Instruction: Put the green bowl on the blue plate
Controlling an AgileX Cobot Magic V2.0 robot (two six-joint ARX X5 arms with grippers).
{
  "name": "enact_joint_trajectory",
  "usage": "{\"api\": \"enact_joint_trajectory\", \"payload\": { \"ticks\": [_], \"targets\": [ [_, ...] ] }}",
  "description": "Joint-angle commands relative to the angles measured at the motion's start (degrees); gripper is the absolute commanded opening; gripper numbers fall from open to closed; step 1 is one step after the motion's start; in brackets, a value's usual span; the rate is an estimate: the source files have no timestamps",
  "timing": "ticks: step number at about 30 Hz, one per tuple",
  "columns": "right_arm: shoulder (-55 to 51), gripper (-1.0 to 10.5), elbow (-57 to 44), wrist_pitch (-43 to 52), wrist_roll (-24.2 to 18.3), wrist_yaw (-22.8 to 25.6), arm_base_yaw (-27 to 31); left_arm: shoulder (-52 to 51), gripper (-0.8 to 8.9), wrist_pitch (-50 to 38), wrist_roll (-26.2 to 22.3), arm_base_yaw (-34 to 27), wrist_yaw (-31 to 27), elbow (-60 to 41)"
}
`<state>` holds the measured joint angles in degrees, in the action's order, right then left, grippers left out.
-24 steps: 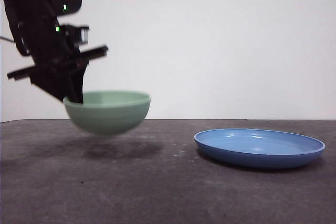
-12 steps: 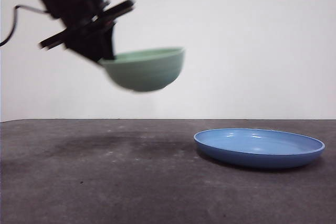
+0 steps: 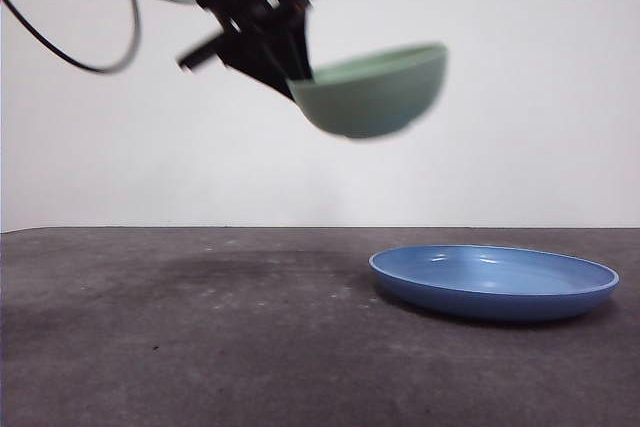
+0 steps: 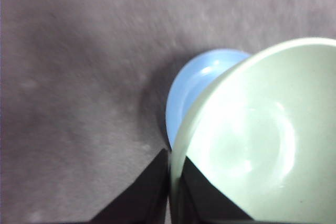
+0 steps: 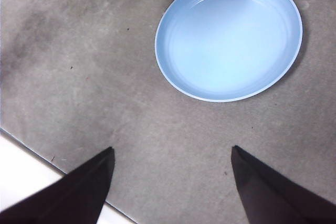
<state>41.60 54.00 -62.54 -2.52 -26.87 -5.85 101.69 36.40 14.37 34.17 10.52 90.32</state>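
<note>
Front view: left gripper (image 3: 296, 75) pinches green bowl (image 3: 372, 94) rim, bowl tipped, high over blue plate (image 3: 494, 282). Right gripper (image 5: 173, 174) spread wide.

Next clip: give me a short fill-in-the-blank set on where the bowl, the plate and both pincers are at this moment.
1. The left pincer grips the green bowl by its ____.
2. The green bowl hangs in the air, not touching the ____.
3. The blue plate lies on the table with ____ on it.
4. The right pincer is open and holds ____.

Missing words: rim; plate (or table); nothing; nothing
</note>
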Motion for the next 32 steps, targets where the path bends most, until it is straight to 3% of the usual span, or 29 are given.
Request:
{"api": "enact_joint_trajectory", "payload": {
  "ticks": [1, 17, 32],
  "targets": [
    [0.15, 3.5, 1.2, 0.44, 0.92, -0.13, -0.13, 4.9, 0.15, -0.04, 0.83, 1.88, -0.07, 4.44],
    [0.17, 3.5, 1.2, 0.42, 1.07, -0.11, -0.13, 25.49, 0.15, 0.35, 1.44, 7.15, -0.09, 18.78],
    [0.17, 3.5, 1.2, 0.81, 1.07, -0.09, -0.13, 27.8, 0.28, 0.7, -0.22, 7.43, -0.11, 19.12]
  ]
}}
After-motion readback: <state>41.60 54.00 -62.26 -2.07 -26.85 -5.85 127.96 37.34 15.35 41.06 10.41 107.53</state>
